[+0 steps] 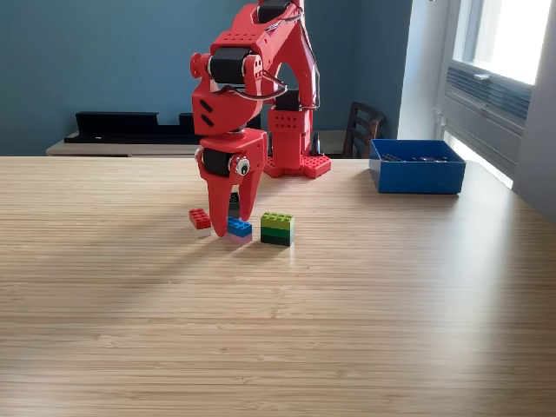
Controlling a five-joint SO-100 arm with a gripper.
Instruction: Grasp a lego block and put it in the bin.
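Observation:
My red gripper point(232, 223) points straight down at the table in the exterior view. Its jaws stand apart with a visible gap between them. A small blue lego block point(241, 228) lies on a light pink one right at the fingertips, partly hidden behind the nearer finger. To its left, just beside that finger, lies a red lego block point(200, 218). A stack with a light green block on a dark green one point(277, 228) stands to the right of the blue one. The blue bin point(417, 172) sits far off at the back right.
The arm's red base point(294, 148) stands at the table's far edge behind the blocks. A dark chair point(363, 129) is behind the table. Small dark items lie inside the bin. A wide stretch of wooden tabletop point(261, 330) spreads toward the camera.

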